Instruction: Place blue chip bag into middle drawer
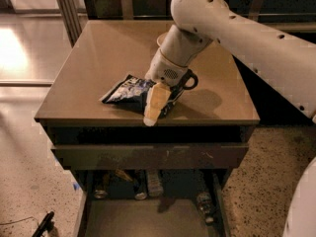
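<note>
Our gripper point(158, 107) is down at the bag point(126, 90) near the desk point(98, 53) front, above the open drawer point(143, 221) for a short drop; whether it's gripping, we can't tell.

view: single | high, fronting cabinet point(98, 58) | tilted down | close | gripper point(157, 110) mid-frame, above cabinet's front edge

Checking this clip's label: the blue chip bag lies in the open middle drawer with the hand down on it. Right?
No. In the camera view the blue chip bag lies on the cabinet top, near its front edge, not in the drawer. The hand is down on it, and the middle drawer stands open below.
</note>
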Robot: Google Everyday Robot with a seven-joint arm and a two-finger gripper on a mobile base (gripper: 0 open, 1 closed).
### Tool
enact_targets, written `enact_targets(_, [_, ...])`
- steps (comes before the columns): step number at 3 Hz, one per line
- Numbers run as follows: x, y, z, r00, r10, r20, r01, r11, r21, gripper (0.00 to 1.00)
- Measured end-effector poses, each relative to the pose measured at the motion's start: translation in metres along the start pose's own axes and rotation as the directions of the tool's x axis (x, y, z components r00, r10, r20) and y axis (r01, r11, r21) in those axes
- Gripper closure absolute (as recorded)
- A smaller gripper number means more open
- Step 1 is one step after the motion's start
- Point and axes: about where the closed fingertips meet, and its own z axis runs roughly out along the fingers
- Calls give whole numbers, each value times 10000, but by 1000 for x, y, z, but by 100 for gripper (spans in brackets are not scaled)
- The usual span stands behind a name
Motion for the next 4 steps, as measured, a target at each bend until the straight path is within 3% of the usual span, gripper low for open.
enact_targets(1, [0, 0, 0, 10000, 0, 0, 0, 10000, 0, 0])
enact_targets(2, [0, 0, 0, 10000, 0, 0, 0, 10000, 0, 18])
enact_targets(3, [0, 0, 0, 10000, 0, 0, 0, 10000, -1, 49])
enact_targets(4, [0, 0, 0, 10000, -1, 0, 1, 10000, -1, 72])
